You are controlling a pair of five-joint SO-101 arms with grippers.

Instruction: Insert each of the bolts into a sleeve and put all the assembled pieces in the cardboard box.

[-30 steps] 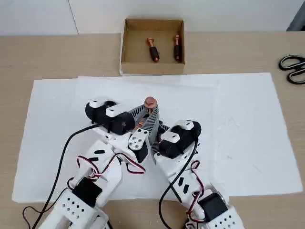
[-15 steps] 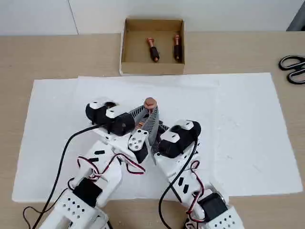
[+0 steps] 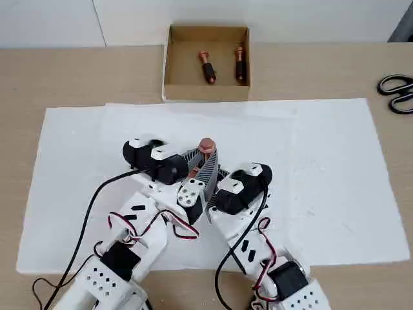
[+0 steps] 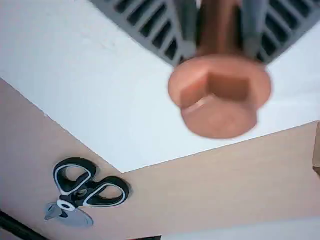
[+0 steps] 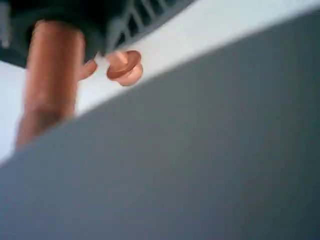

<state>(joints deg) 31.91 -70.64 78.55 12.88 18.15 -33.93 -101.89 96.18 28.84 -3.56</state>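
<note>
Over the middle of the white sheet [image 3: 322, 168] the two arms meet. My left gripper [image 3: 199, 157] is shut on a copper bolt [image 3: 206, 144], hex head pointing up and away from the arms. In the left wrist view the bolt's head [image 4: 220, 95] sits just past the grey ribbed fingers [image 4: 150, 25] that clamp its shaft. My right gripper [image 3: 205, 173] is pressed in beside it and shut on a black sleeve [image 5: 52, 75]. The cardboard box [image 3: 166, 64] at the back holds two assembled pieces [image 3: 208, 67] [image 3: 240, 64].
Black-handled scissors [image 3: 397, 92] lie on the bare table at the far right, also seen in the left wrist view [image 4: 85, 192]. Cables trail from both arm bases at the front edge. The sheet is open on both sides of the arms.
The left arm has shifted a little to the right and nearer, carrying the bolt head slightly toward the right gripper. The right arm has stayed where it was.
</note>
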